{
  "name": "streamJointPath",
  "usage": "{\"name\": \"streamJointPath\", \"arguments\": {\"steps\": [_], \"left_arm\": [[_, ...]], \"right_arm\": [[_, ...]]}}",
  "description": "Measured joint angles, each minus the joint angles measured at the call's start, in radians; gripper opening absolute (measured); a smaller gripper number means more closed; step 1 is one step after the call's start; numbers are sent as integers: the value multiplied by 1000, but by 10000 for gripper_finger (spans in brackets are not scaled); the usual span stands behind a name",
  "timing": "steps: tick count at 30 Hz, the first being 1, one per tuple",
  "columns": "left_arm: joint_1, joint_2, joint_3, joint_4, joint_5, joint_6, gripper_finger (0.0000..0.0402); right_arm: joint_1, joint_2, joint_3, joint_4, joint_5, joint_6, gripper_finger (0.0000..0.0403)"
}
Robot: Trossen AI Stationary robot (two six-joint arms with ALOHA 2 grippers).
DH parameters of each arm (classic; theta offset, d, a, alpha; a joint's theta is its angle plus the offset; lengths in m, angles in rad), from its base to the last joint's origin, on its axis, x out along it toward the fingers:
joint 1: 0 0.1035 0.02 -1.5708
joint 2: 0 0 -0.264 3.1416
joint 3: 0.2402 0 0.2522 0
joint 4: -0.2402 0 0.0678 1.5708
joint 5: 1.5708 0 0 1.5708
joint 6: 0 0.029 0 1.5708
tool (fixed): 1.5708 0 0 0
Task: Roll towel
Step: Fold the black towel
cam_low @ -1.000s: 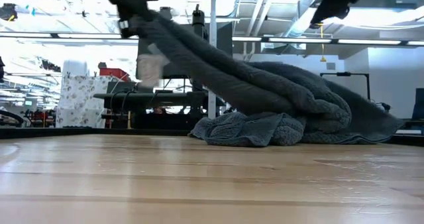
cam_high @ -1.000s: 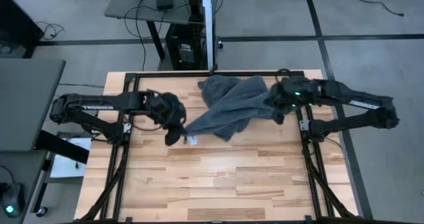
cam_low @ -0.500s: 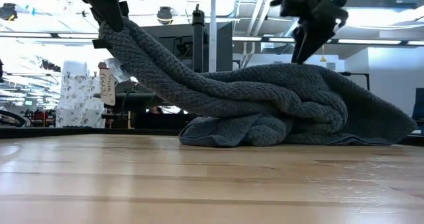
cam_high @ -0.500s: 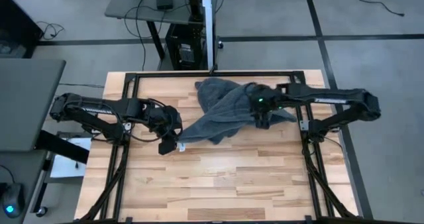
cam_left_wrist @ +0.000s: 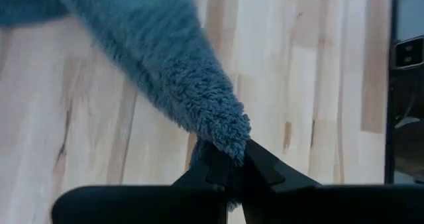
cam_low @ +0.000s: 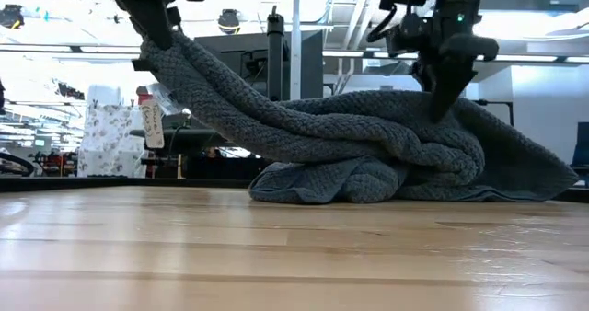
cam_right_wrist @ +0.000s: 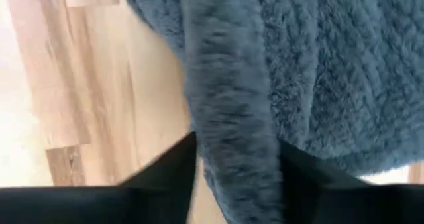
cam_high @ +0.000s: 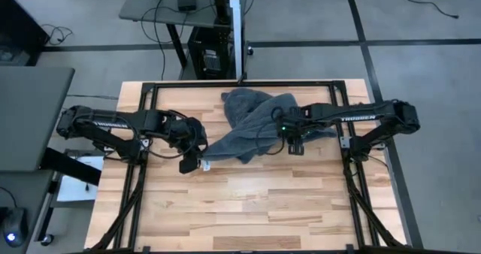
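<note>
So the dark grey terry-cloth towel [cam_high: 255,124] sits bunched at the far middle of the wooden table [cam_high: 248,201], one corner pulled out into a long tail toward the left arm's side. The left gripper [cam_high: 192,160] is clamped tight on that corner, holding it up off the table. The right gripper [cam_high: 293,143] has a fold of the towel between its fingers, pressing down into the heap.

Overhead, table-level and two close wrist cameras all share the towel [cam_high: 252,126].
</note>
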Motion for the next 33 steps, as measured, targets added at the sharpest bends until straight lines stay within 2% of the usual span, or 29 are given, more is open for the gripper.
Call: {"name": "streamJointPath", "arguments": {"steps": [2,5,10,17,21,23,25,28,30,33], "left_arm": [[23,3,0,-64,-24,2,0],[31,-6,35,-125,-30,35,0],[31,-14,221,-208,-26,153,0],[-27,-13,451,-333,-37,171,0],[-97,-11,562,-460,-101,109,0],[-126,-3,643,-488,-168,108,0],[-123,5,745,-491,-221,110,0],[-75,35,886,-485,-242,130,0],[-47,55,960,-488,-252,142,0],[1,65,1040,-516,-300,187,0]], "right_arm": [[20,-16,44,-54,-20,55,17],[88,-52,128,-123,-21,199,6],[285,-112,254,-96,-24,406,2],[574,-101,274,-54,29,767,1],[711,-49,274,-54,32,896,1],[762,-36,274,-65,51,944,0],[791,-37,292,-124,98,992,0],[788,-54,362,-219,186,1017,0],[764,-64,419,-288,239,1015,0],[705,-80,505,-373,263,977,0]]}}
